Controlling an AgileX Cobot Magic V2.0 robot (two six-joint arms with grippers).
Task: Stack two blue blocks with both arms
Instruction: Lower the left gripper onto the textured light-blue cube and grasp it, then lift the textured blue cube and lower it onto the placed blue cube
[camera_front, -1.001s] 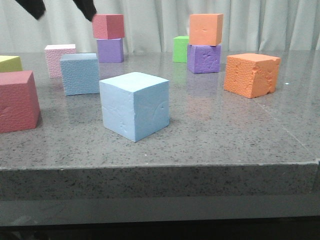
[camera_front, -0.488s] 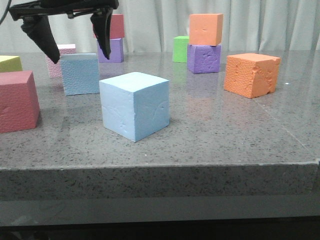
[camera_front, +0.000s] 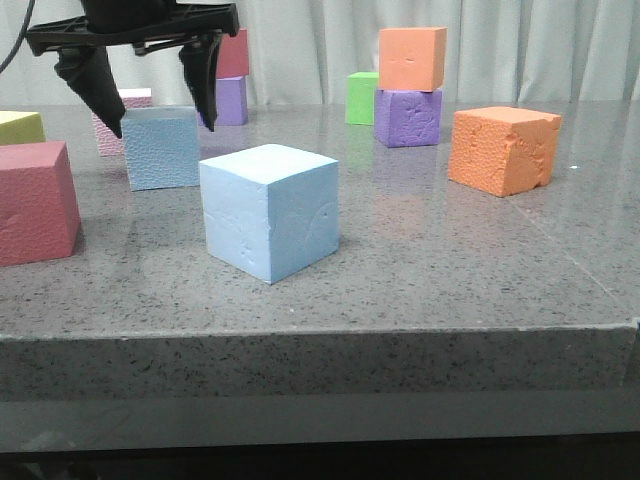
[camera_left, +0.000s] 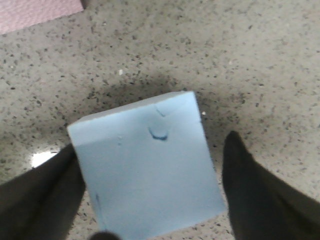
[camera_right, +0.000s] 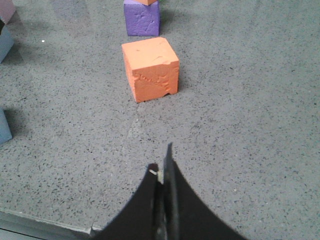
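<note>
The pebbled blue block (camera_front: 160, 150) stands at the back left of the table. My left gripper (camera_front: 162, 127) is open and hangs over it, one finger at each side of its top edge, not pressing it. In the left wrist view the block (camera_left: 145, 170) fills the gap of the left gripper (camera_left: 150, 145), with a small dent in its top face. The smooth blue block (camera_front: 270, 212) stands near the front, in the middle. My right gripper (camera_right: 162, 162) is shut and empty, high over bare table, and is out of the front view.
A large red block (camera_front: 35, 205) and a yellow-green one (camera_front: 20, 125) are at the left. A pink block (camera_front: 125, 100) is behind the left gripper. A red-on-purple stack (camera_front: 228, 100), a green block (camera_front: 362, 98), an orange-on-purple stack (camera_front: 410, 90) and a big orange block (camera_front: 503, 150) stand at the back and right.
My left gripper has come down from the top of the view, open, and now straddles the pebbled blue block. The blocks have not moved.
</note>
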